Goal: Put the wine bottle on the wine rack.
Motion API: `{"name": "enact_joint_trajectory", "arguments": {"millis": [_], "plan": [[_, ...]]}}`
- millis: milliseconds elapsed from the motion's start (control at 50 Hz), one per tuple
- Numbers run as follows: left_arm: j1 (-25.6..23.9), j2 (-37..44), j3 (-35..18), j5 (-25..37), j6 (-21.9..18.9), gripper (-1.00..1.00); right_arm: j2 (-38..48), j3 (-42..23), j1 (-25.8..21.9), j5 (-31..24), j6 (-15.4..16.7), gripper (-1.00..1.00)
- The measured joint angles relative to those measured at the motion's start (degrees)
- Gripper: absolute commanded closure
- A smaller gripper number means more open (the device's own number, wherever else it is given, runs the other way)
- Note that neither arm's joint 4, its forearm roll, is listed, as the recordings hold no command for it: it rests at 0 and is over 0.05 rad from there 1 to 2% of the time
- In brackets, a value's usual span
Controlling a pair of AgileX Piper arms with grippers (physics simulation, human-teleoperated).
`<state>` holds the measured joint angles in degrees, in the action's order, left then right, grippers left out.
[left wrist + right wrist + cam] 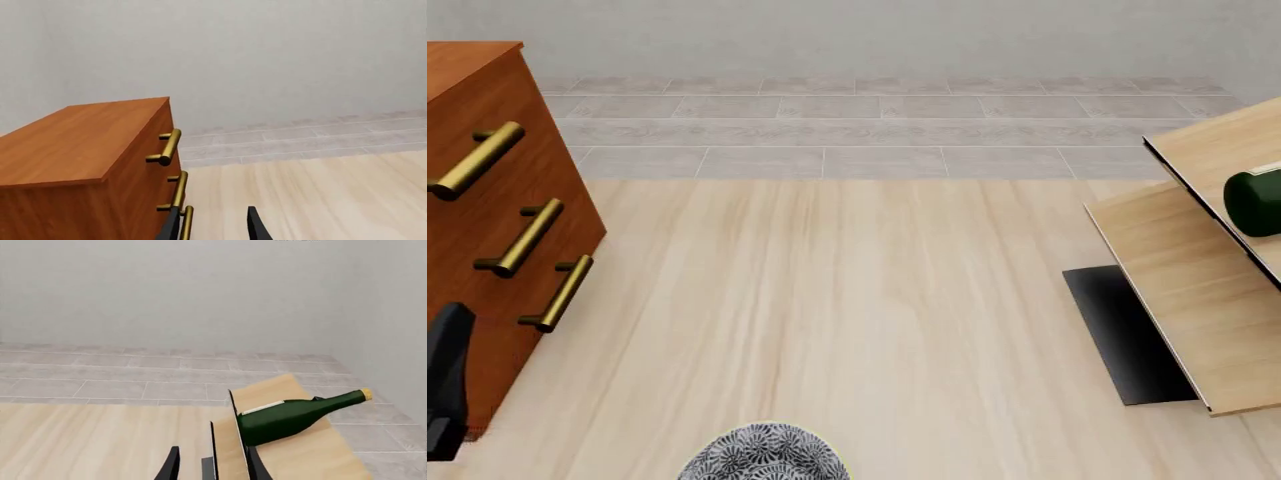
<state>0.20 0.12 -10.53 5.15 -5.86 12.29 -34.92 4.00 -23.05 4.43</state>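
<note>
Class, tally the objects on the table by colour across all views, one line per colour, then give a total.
Green: 1, the wine bottle
Pale wood: 1, the wine rack
Reddish-brown: 1, the drawer cabinet
Black-and-white patterned: 1, a round object
Total: 4

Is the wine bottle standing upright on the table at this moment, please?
No, in the right wrist view the wine bottle lies on its side across the slanted panels of the wine rack, cork end pointing away.
</note>
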Motion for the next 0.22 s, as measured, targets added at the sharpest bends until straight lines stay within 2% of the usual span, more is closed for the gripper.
{"name": "enact_joint_trajectory", "arguments": {"millis": [220], "plan": [[0.03, -0.08, -1.04, 0.79, -0.13, -1.0, -2.53, 0.56, -0.46, -1.88, 0.41, -1.0]]}}
